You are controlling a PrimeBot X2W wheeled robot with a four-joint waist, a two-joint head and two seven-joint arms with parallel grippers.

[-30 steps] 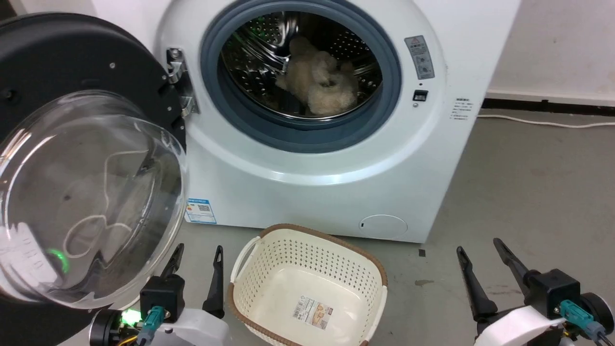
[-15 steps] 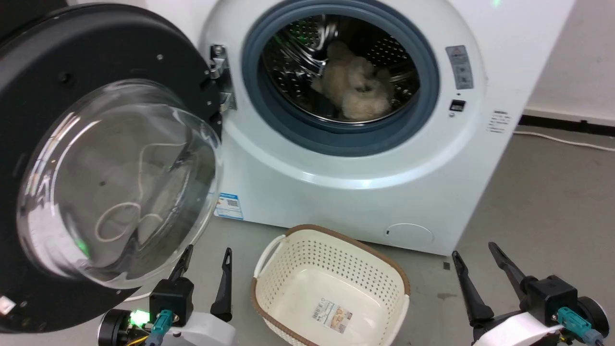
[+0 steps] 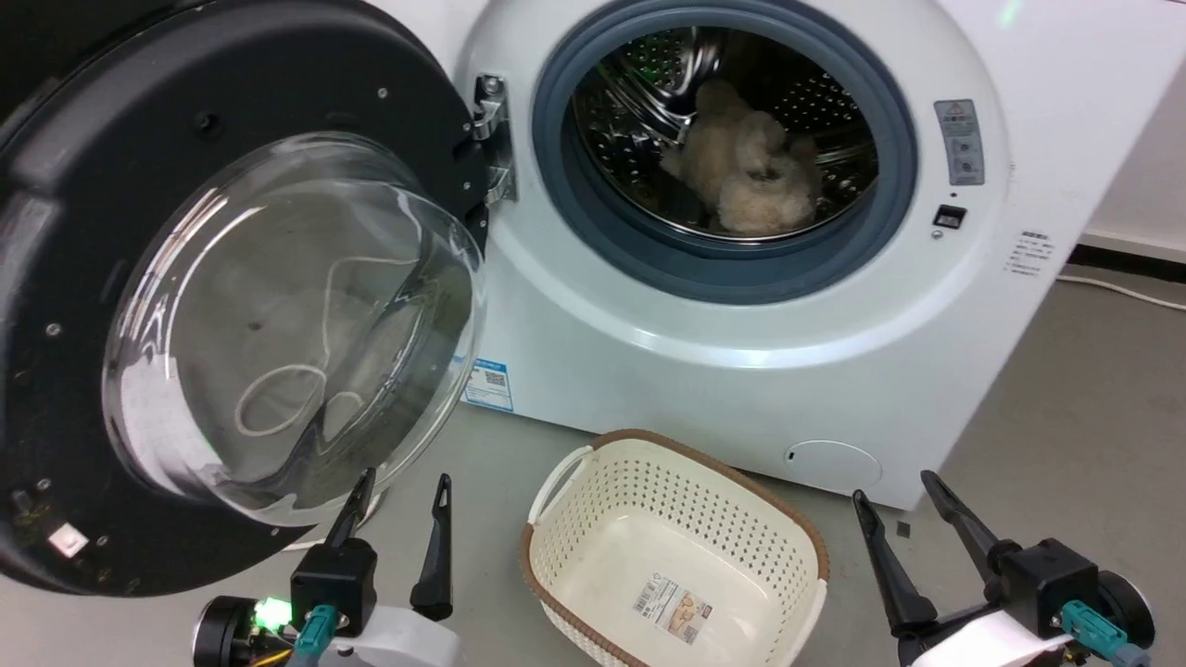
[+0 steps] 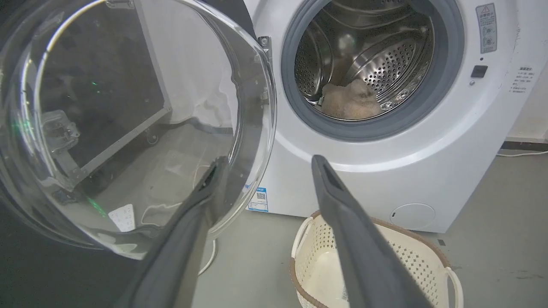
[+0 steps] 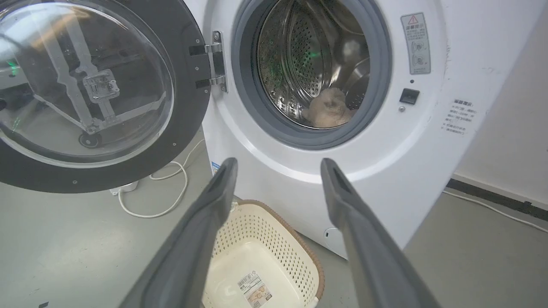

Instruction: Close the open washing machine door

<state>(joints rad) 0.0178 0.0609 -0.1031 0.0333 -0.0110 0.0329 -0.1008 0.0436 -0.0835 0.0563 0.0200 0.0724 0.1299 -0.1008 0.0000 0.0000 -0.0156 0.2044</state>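
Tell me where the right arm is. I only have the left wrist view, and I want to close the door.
Observer: The right gripper hangs low over the floor, to the right of the basket. Its fingers are open and hold nothing.
Operator: Check the basket for laundry.
Observer: There is no laundry in it. A label lies on its bottom.
Operator: Describe the door's frame.
Observer: The door stands wide open. Its broad black frame hangs from a metal hinge on the washing machine and reaches the head view's left edge.
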